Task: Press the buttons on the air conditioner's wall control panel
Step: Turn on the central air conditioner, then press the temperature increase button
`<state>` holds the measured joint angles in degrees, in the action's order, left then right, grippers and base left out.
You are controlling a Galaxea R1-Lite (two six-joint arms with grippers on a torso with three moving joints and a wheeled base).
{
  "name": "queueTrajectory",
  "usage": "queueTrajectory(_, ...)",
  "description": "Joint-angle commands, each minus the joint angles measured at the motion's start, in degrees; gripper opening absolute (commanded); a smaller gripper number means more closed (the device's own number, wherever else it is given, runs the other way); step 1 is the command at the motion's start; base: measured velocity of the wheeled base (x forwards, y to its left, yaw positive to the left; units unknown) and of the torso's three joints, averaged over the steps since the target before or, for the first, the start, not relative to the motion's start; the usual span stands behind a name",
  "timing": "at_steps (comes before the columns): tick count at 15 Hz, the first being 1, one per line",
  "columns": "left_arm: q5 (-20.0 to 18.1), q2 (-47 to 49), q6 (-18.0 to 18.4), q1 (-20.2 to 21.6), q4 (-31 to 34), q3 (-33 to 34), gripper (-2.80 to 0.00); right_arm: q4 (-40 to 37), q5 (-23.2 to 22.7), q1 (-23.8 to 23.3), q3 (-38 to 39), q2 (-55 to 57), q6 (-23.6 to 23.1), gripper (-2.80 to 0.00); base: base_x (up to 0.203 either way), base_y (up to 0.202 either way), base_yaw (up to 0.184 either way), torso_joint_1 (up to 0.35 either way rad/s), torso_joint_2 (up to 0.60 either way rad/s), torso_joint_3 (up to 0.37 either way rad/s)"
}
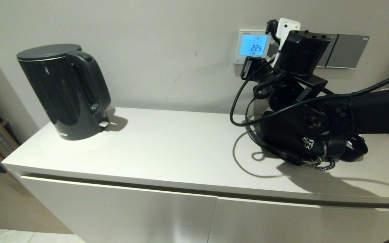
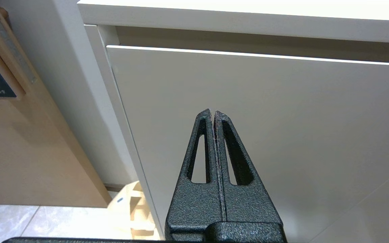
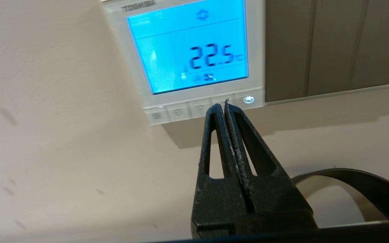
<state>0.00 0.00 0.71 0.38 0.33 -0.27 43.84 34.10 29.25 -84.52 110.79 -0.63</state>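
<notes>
The wall control panel (image 1: pixel 252 45) is a white-framed thermostat on the wall; its screen is lit blue and reads 22.5 in the right wrist view (image 3: pixel 187 47). The buttons (image 3: pixel 199 108) run along its bottom edge, and the one at the end next to the grey plates glows. My right gripper (image 3: pixel 224 105) is shut and empty, its tips at the button beside the glowing one, whether touching I cannot tell. In the head view the right arm (image 1: pixel 299 54) is raised to the panel and hides its lower right corner. My left gripper (image 2: pixel 212 112) is shut and empty, low before the cabinet front.
A black electric kettle (image 1: pixel 64 91) stands at the left of the white cabinet top (image 1: pixel 181 145). Grey switch plates (image 1: pixel 348 50) lie right of the panel. A black cable (image 1: pixel 245 111) hangs from the right arm over the cabinet top. A cabinet door (image 2: pixel 265 135) faces the left wrist.
</notes>
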Motion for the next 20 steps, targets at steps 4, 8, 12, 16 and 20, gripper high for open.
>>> queueTrajectory(4, 0.00, 0.09, 0.00, 0.05, 0.02, 0.00, -2.80, 0.27, 0.09, 0.11, -2.53, 3.89, -0.99, -2.80, 0.000, 0.000, 0.000, 0.000, 0.00, 0.000)
queueTrajectory(8, 0.00, 0.09, 0.00, -0.02, 0.02, 0.00, -2.80, 0.28, 0.18, 0.11, -2.57, 4.09, -0.96, -2.80, 0.000, 0.000, 0.000, 0.000, 0.00, 0.000)
queueTrajectory(12, 0.00, 0.09, 0.00, 0.02, 0.02, 0.00, -2.80, 0.23, 0.09, 0.11, -3.34, 4.41, -1.04, -2.80, 0.000, 0.000, 0.000, 0.000, 0.00, 0.000)
queueTrajectory(16, 0.04, 0.09, 0.00, 0.04, 0.02, 0.00, -2.80, 0.19, 0.09, 0.07, -4.53, 5.49, -1.04, -2.80, 0.000, 0.000, 0.000, 0.000, 0.00, 0.000)
queueTrajectory(20, 0.00, 0.09, 0.00, 0.06, 0.02, 0.00, -2.80, 0.11, 0.17, -0.03, -5.43, 5.89, -1.04, -2.80, 0.000, 0.000, 0.000, 0.000, 0.00, 0.000)
